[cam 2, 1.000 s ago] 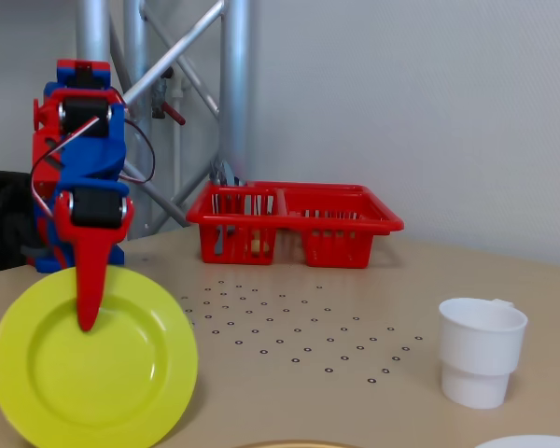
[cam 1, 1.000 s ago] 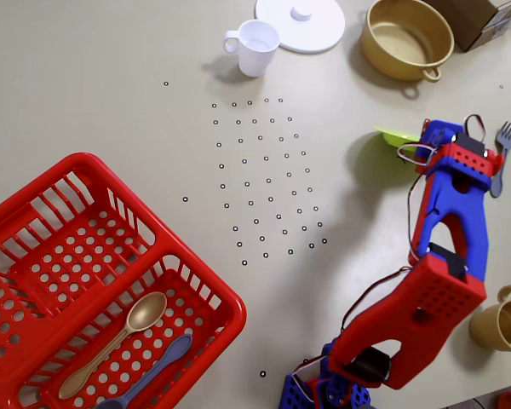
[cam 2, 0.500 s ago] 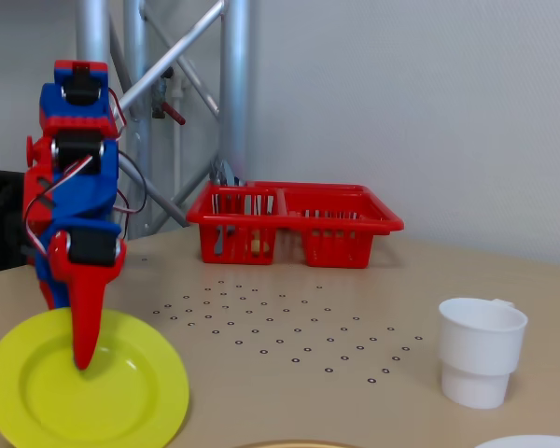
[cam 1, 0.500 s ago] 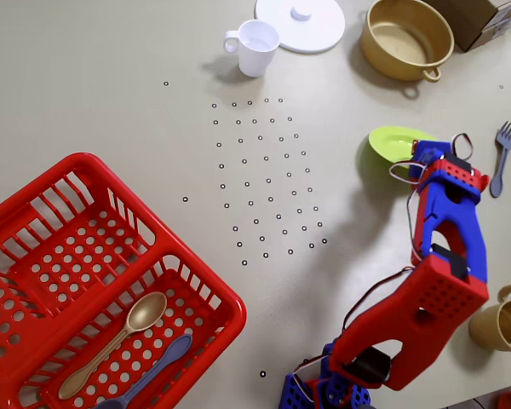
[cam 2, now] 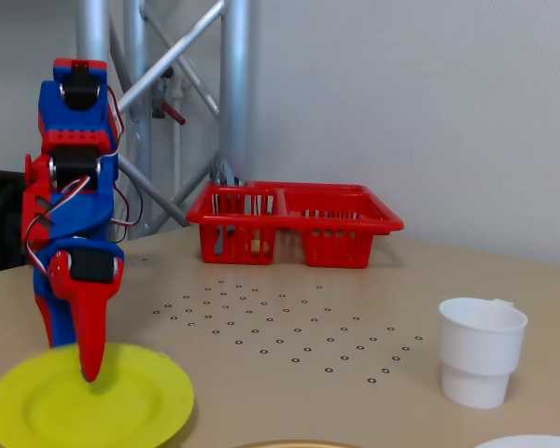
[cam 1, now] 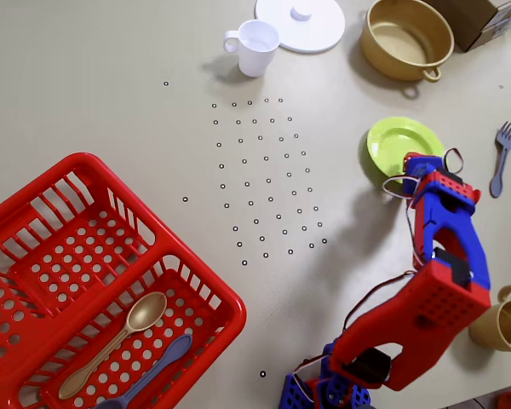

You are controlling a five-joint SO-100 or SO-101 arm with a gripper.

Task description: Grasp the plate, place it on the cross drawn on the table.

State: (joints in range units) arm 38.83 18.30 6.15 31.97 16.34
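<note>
Overhead view shows the lime-green plate [cam 1: 401, 141] lying on the beige table [cam 1: 111, 77], right of the grid of black ring dots [cam 1: 268, 175] and below the tan pot [cam 1: 406, 38], with the grey fork [cam 1: 500, 156] well apart to its right. The red-and-blue arm's pincer [cam 1: 411, 167] sits at the plate's near rim. In the fixed view the plate [cam 2: 89, 407] looks flat or nearly flat on the table, and one red fingertip [cam 2: 90, 366] points down onto its inner rim; the other finger is hidden behind, so I cannot tell whether the pincer is clenched on the rim or already released. No cross is visible in either view, so whether the plate covers it cannot be judged. If a finger catches the rim, lifting away could drag or tip the plate off its spot; a sideways pull could slide it across the smooth table.
</note>
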